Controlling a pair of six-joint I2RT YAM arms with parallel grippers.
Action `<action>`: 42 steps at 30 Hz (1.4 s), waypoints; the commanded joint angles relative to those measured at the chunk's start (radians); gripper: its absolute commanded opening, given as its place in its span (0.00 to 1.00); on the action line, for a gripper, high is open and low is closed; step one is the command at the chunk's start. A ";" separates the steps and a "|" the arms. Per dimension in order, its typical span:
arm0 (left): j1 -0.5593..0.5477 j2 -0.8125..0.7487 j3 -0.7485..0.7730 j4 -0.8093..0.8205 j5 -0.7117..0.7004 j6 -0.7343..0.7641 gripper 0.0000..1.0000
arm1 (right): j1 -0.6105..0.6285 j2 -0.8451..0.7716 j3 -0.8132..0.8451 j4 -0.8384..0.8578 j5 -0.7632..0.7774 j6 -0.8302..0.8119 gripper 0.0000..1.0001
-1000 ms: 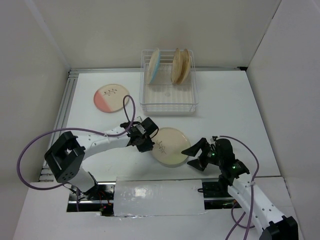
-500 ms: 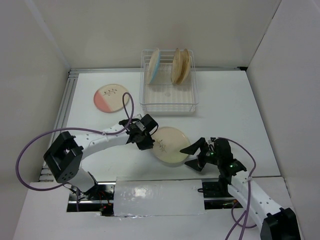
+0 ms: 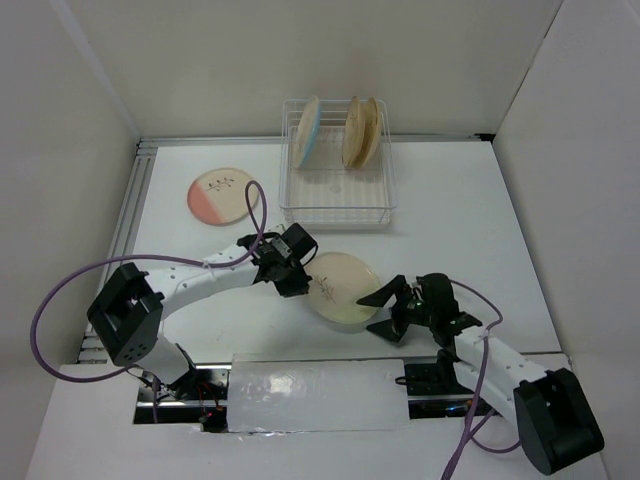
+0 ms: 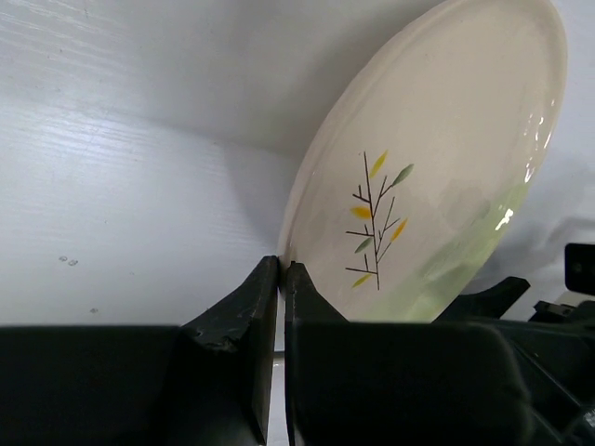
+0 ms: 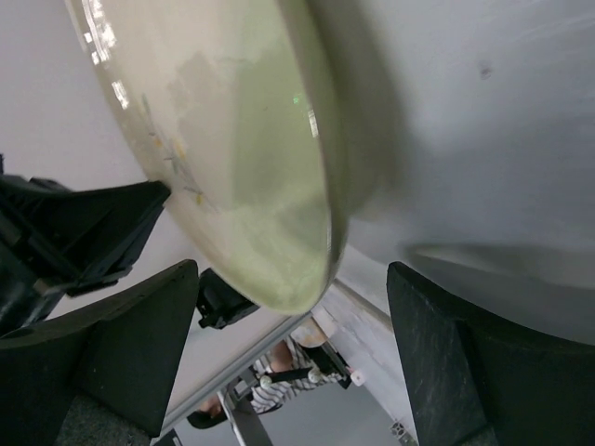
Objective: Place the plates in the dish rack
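The pink plate (image 3: 224, 196) lies flat near the far-left corner of the counter (image 3: 450, 220). The left claw (image 4: 281, 269) is pinched on the left rim of the green plate (image 3: 343, 290), close to the counter's near edge (the plate looks tipped up). Straight beyond, at the far edge, the rack (image 3: 338, 212) holds three plates (image 3: 352, 132) on edge. The right claw (image 3: 380, 313) gapes wide around the green plate's right rim, gripping nothing, and seems placed to take it.

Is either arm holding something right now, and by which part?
The left gripper has its fingers pinched on the rim of the green plate. The right gripper is open around the opposite rim and holds nothing.
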 commanded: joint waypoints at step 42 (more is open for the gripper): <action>-0.032 0.216 -0.068 0.340 0.392 0.110 0.00 | 0.004 0.164 -0.075 0.602 0.066 -0.378 0.78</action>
